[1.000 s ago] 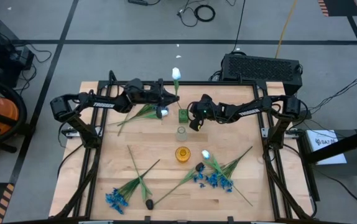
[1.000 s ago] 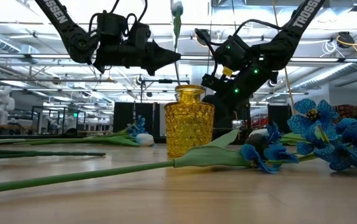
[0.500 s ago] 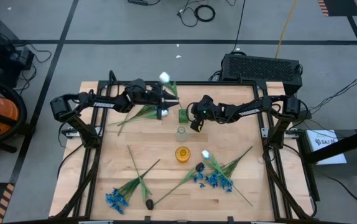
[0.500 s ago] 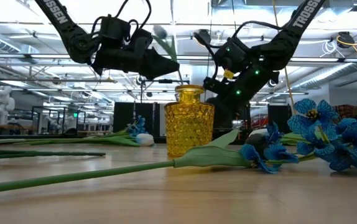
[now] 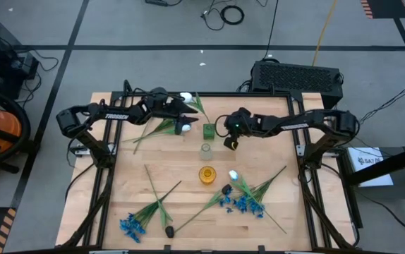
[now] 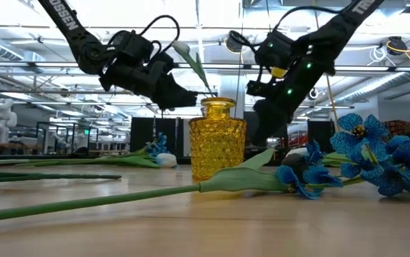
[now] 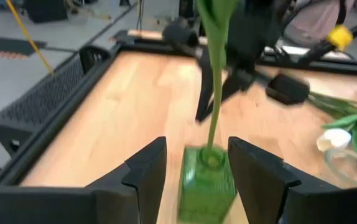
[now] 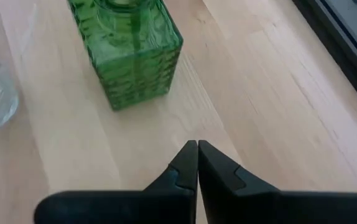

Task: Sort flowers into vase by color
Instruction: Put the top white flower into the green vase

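Observation:
A white tulip (image 5: 186, 97) stands with its stem (image 7: 214, 93) in the green vase (image 5: 208, 130), leaning toward the table's left. My left gripper (image 7: 197, 149) is open, left of the vase and above it, with a finger on either side of the stem and touching nothing. My right gripper (image 8: 197, 149) hangs shut just right of the green vase (image 8: 125, 50), holding nothing. Another white tulip (image 5: 185, 128) lies on the table under my left gripper (image 5: 192, 113). The clear vase (image 5: 205, 149) and the yellow vase (image 5: 207, 173) stand nearer the front.
At the front right, a white tulip (image 5: 233, 175), a dark bud (image 5: 226, 189) and blue flowers (image 5: 241, 204) lie in a heap. More blue flowers (image 5: 132, 226) and a dark bud (image 5: 168, 231) lie at the front left. A black box (image 5: 298, 76) sits behind the far edge.
My left gripper has let go of the tulip's stem, tipped its fingers downward and drawn back a little toward the table's left. The tulip, upright before, now leans left with its foot still in the green vase. My right gripper has shifted slightly right, away from the vase.

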